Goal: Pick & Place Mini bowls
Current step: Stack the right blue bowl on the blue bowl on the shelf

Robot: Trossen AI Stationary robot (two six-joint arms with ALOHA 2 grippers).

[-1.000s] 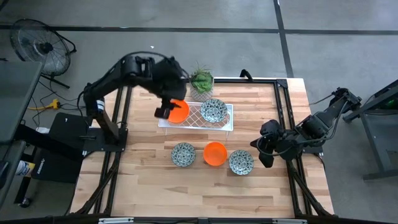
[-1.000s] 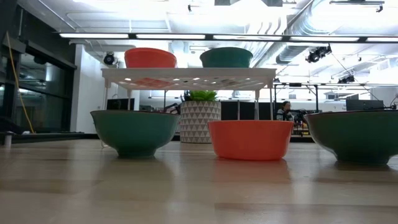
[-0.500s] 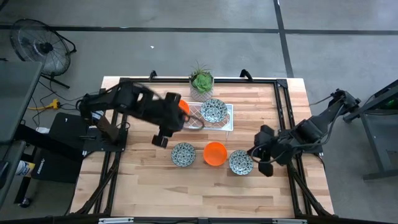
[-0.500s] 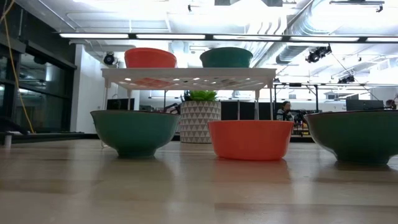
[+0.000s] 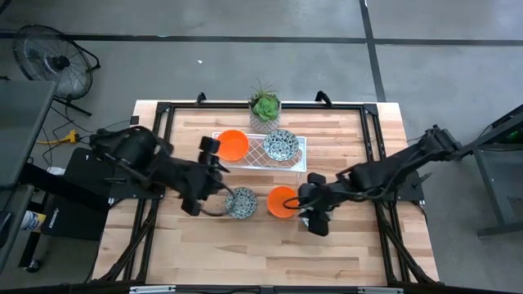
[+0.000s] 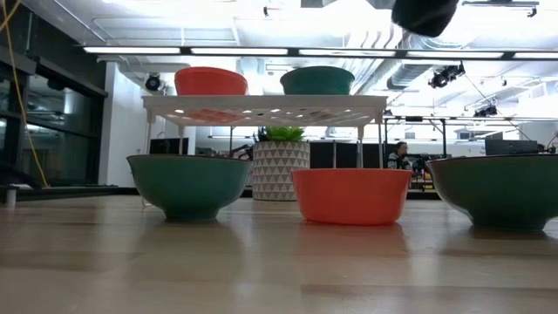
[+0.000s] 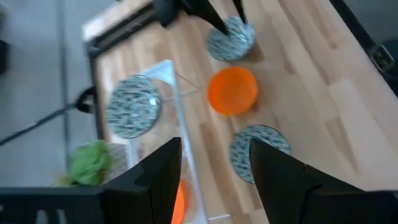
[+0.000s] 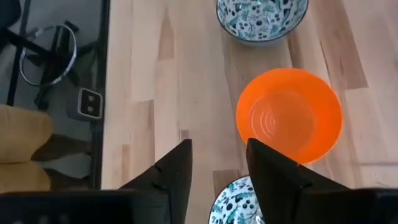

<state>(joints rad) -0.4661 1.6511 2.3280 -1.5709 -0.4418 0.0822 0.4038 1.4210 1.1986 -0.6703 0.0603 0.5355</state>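
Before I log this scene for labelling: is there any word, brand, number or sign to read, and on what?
None can be read.
The bowls carry only plain orange or speckled pattern; the rack and plant pot carry no lettering.
Anything in the room behind the table is too small to read.

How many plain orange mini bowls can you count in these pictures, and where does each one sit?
2. One round plain orange bowl sits on the white wire rack; the other orange bowl sits on the wooden table, between two speckled bowls. Arms could hide another.
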